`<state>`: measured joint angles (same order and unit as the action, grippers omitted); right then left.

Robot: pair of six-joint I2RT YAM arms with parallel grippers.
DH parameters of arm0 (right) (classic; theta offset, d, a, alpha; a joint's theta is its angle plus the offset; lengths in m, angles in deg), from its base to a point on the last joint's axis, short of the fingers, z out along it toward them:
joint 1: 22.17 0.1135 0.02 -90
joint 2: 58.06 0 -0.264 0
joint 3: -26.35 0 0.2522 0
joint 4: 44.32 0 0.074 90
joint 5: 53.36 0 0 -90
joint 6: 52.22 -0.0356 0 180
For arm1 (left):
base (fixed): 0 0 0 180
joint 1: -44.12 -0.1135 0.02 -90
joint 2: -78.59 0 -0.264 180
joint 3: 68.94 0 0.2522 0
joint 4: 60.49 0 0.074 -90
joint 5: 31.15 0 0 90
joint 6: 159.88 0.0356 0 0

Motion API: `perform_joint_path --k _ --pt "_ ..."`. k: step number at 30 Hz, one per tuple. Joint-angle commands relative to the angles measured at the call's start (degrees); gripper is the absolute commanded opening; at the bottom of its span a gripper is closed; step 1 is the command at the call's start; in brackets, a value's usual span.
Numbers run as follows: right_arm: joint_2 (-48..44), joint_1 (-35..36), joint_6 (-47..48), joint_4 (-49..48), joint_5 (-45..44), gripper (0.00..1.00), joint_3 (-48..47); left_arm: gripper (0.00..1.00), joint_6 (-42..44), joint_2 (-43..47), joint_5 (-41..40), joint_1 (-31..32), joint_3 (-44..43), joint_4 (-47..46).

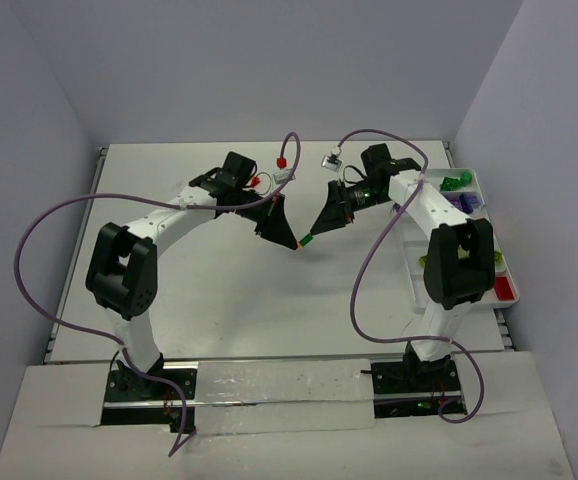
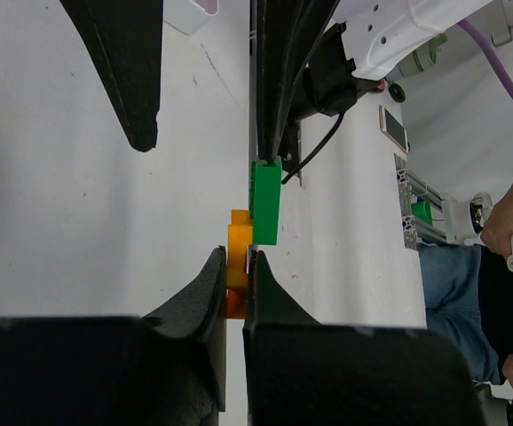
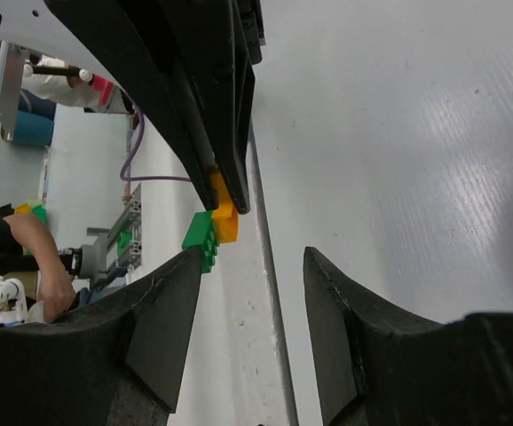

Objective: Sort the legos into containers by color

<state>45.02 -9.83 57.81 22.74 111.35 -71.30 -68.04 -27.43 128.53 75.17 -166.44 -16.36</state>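
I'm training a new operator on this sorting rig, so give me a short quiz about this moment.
1. True or false: the left gripper is shut on an orange lego.
2. Which colour lego is joined to the orange one? A red, B green, C purple.
3. Fill in: the right gripper has its jaws ____.
Key: 1 true; 2 B, the green lego; 3 open.

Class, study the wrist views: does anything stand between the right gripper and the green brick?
Nothing visible does. The green brick, stuck to the orange brick held in the shut left gripper, lies right beside one fingertip of the open right gripper.
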Motion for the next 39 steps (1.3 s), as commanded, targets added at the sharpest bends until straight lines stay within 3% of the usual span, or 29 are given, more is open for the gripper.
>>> perform_joint_path --k 1,12,16,19,23,28,31,35,39 --pt "-0.1 0.93 4.07 5.04 3.77 0.57 -2.97 0.0 0.09 -0.87 2.79 -0.05 -1.95 -1.98" --pt "2.58 1.85 11.22 15.17 5.52 0.55 -8.16 0.0 0.49 -1.67 2.5 -0.2 -2.32 -1.58" --pt "0.79 3.45 8.53 11.19 1.95 0.53 -5.99 0.0 -0.17 -1.83 2.67 -0.2 -2.51 -2.11" --pt "-3.21 4.44 0.78 1.01 -1.73 0.5 -1.13 0.0 0.0 -2.17 2.75 -0.29 -3.0 -1.28" --pt "-3.74 4.8 -0.48 -0.32 -2.73 0.46 -0.49 0.0 -0.04 -1.96 3.1 -0.55 -2.92 -1.32" --pt "-3.51 4.8 -0.34 -0.2 -3.17 0.34 -0.58 0.0 -0.26 -1.75 3.01 -0.7 -2.59 -1.78" --pt "-3.6 4.8 -0.51 -0.39 -2.99 0.19 -0.75 0.0 -0.66 -1.68 2.88 -0.81 -2.04 -2.37" --pt "-3.97 4.8 -0.49 -0.63 -2.42 0.06 -0.82 0.0 -1.32 -1.96 2.61 -1.16 -1.46 -3.02" --pt "-5.37 4.88 0.6 -0.28 -1.22 0.0 -0.86 0.0 -5.32 -3.34 3.31 -2.24 -0.53 -4.28"
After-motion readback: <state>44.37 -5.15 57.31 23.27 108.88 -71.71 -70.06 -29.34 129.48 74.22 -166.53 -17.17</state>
